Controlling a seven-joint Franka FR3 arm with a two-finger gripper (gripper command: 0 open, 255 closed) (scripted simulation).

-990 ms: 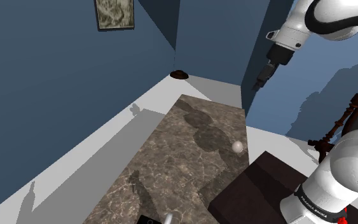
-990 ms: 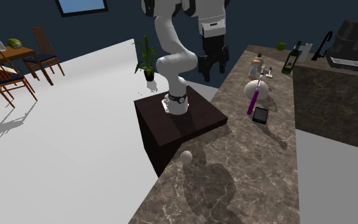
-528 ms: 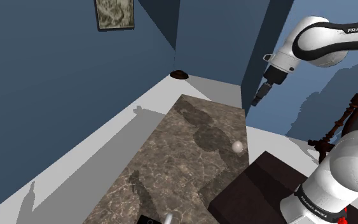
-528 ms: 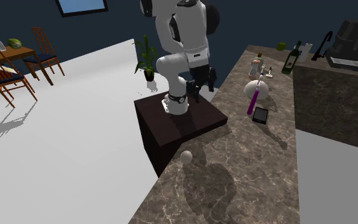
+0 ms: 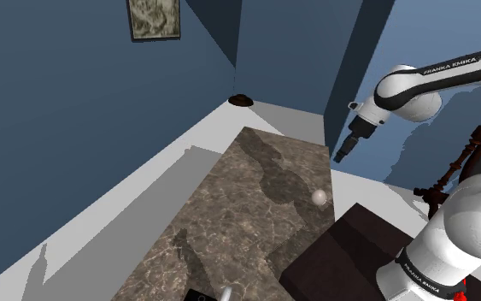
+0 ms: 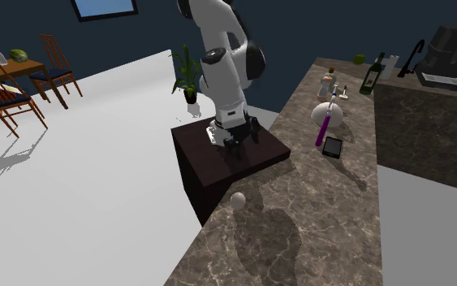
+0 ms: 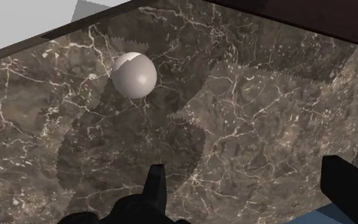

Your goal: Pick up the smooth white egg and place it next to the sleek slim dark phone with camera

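The white egg [image 5: 319,197] [image 6: 238,200] [image 7: 134,74] lies on the dark marble counter [image 6: 324,219], near the edge beside the stand. The slim dark phone [image 6: 332,147] lies flat further along the counter, well away from the egg. My black gripper [image 5: 341,156] [image 6: 239,143] [image 7: 250,191] hangs in the air above the counter, pointing down. It is open, its fingers [image 7: 156,186] stand far apart with nothing between them. In the wrist view the egg sits ahead of the fingers and off to one side, untouched.
The dark box stand [image 6: 218,162] borders the counter by the egg. Near the phone are a purple-handled tool [image 6: 325,126] on a white rounded object [image 6: 334,112], a small bottle [image 6: 325,84] and a dark bottle [image 6: 372,75]. A coffee machine [image 6: 454,49] stands behind.
The arm has folded down and the gripper has dropped steadily from high up to lower over the counter near the egg. Egg and phone have not moved.
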